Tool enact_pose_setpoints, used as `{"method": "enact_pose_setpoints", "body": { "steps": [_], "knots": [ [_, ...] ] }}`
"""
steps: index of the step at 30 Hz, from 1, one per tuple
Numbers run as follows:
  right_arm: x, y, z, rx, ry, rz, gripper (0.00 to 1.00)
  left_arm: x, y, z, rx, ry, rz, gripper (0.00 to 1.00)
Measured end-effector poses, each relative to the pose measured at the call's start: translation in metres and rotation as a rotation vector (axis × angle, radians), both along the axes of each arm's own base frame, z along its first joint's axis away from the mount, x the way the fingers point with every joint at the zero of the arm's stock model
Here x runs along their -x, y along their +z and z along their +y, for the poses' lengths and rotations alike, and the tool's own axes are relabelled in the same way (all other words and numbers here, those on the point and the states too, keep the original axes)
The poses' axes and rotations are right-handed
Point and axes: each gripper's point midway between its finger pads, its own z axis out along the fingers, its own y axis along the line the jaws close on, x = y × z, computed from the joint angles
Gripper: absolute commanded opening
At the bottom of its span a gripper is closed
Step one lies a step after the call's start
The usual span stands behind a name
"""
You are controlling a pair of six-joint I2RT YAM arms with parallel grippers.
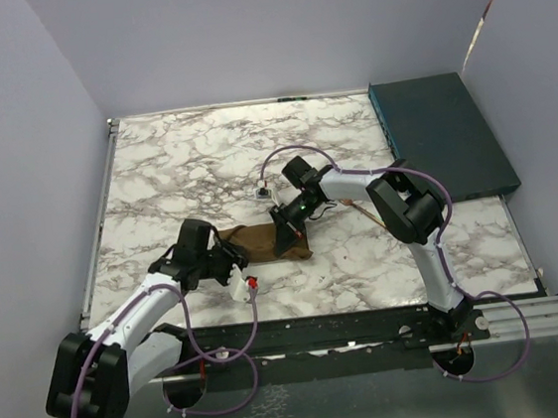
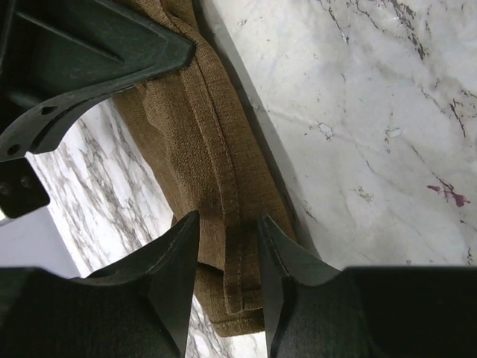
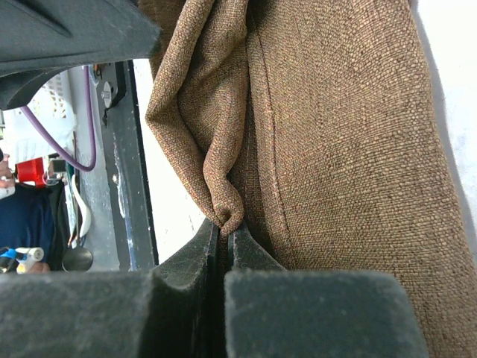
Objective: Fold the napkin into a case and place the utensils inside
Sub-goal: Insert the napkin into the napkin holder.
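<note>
The brown napkin (image 1: 259, 240) lies folded into a narrow oblong near the table's middle front. My right gripper (image 1: 293, 235) stands over its right end; in the right wrist view the gripper (image 3: 225, 227) is shut on a pinched fold of the napkin (image 3: 335, 149), lifting that edge. My left gripper (image 1: 229, 261) is at the napkin's left end; in the left wrist view its jaws (image 2: 229, 224) are open and straddle a hemmed strip of the napkin (image 2: 201, 142). The thin copper fork (image 1: 367, 212) lies on the marble to the right, partly hidden by the right arm.
A dark teal flat box (image 1: 441, 137) sits at the back right. The small white object (image 1: 263, 193) behind the napkin is my right wrist camera. Grey walls stand on three sides. A black rail (image 1: 370, 319) runs along the front edge.
</note>
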Motion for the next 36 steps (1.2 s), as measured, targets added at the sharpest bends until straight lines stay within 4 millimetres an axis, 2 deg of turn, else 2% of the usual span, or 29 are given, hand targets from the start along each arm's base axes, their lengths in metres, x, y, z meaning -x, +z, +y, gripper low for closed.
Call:
{"method": "enact_pose_setpoints", "body": {
  "steps": [3, 7, 8, 20, 22, 23, 29, 36],
  "knots": [
    [0.000, 0.000, 0.000, 0.000, 0.000, 0.000, 0.04, -0.002, -0.004, -0.002, -0.004, 0.003, 0.021, 0.28],
    [0.000, 0.000, 0.000, -0.001, 0.000, 0.000, 0.04, -0.005, -0.006, -0.005, -0.007, 0.009, 0.035, 0.01],
    [0.000, 0.000, 0.000, -0.001, 0.001, 0.000, 0.05, -0.005, -0.007, -0.006, -0.010, 0.011, 0.039, 0.00],
    [0.001, -0.001, 0.001, -0.020, 0.005, -0.003, 0.11, -0.030, 0.003, -0.011, 0.042, 0.145, 0.086, 0.00],
    [0.003, -0.002, 0.000, -0.027, 0.003, -0.002, 0.26, -0.033, 0.000, -0.011, 0.049, 0.180, 0.115, 0.00],
    [0.004, -0.003, 0.000, -0.027, 0.000, 0.004, 0.29, -0.034, -0.002, -0.011, 0.048, 0.192, 0.126, 0.00],
    [0.007, -0.001, -0.002, -0.035, -0.021, 0.002, 0.32, -0.039, -0.019, -0.007, 0.030, 0.282, 0.200, 0.00],
    [0.001, 0.016, 0.000, -0.072, -0.080, -0.077, 0.32, -0.043, -0.023, -0.004, 0.042, 0.366, 0.246, 0.00]
  ]
}}
